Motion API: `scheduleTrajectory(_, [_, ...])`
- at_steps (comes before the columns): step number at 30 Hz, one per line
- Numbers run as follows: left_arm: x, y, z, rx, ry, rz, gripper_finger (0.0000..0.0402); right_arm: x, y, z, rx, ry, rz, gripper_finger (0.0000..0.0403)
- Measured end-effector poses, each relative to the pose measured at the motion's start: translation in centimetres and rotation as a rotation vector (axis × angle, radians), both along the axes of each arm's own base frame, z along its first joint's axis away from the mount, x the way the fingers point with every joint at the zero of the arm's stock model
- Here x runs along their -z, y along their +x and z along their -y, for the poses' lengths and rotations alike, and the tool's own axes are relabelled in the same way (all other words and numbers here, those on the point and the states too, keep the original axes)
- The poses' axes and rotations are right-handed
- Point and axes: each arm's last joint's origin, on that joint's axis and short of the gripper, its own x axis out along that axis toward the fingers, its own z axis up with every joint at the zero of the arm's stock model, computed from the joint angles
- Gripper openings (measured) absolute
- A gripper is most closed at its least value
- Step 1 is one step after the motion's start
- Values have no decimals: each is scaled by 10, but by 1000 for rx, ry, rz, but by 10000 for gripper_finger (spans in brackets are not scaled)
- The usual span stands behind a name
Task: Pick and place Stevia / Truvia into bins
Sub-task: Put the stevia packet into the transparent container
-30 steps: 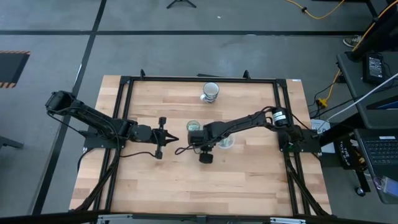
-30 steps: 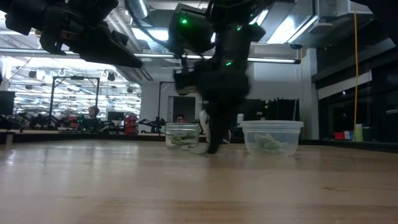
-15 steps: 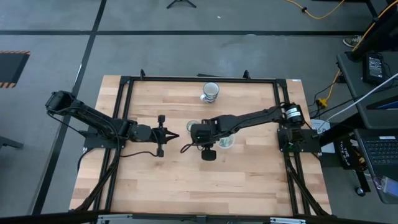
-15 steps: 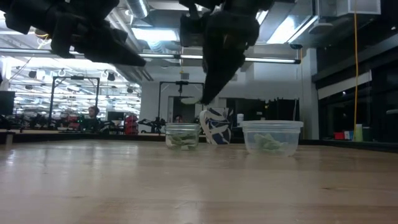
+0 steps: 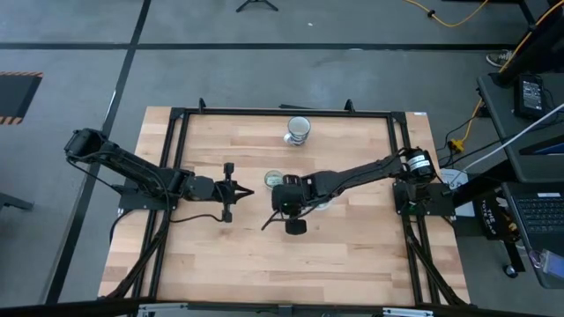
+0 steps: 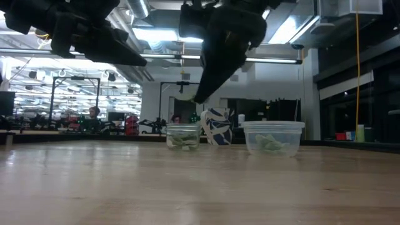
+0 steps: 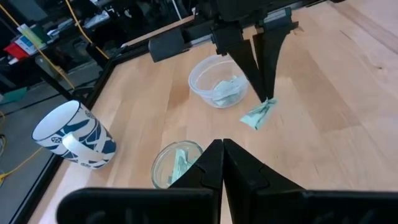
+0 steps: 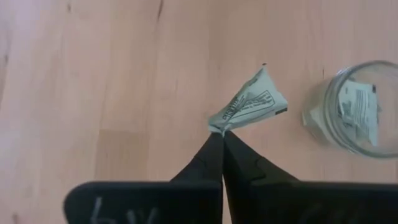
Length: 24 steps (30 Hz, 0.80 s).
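Right gripper (image 8: pixel 221 132), pinching a green Stevia packet (image 8: pixel 250 102) by one corner above the worktop (image 8: pixel 93 74), should carry it squarely over the glass cup (image 8: pixel 354 109) nearby before releasing.

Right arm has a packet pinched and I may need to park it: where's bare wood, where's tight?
Bare wood: the near half of the table, and between the mug and the glass cup. Tight: table centre, where the right gripper holds a packet beside both cups and the left gripper.
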Motion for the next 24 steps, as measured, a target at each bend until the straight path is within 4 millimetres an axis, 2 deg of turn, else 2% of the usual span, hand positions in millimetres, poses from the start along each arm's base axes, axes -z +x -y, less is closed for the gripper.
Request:
scheduleTrajectory(5, [0, 0, 0, 12, -6, 2, 4, 7, -11, -6, 0, 15, 37, 0])
scheduleTrajectory(10, [-1, 0, 1, 15, -8, 7, 4, -6, -26, -3, 3, 36, 149, 0])
scheduleTrajectory(20, [-1, 1, 1, 15, -12, 10, 4, -11, -86, 8, 62, 83, 292, 0])
scheduleTrajectory(24, [-1, 0, 1, 5, -40, 12, 4, -21, -111, 14, 106, 94, 353, 0])
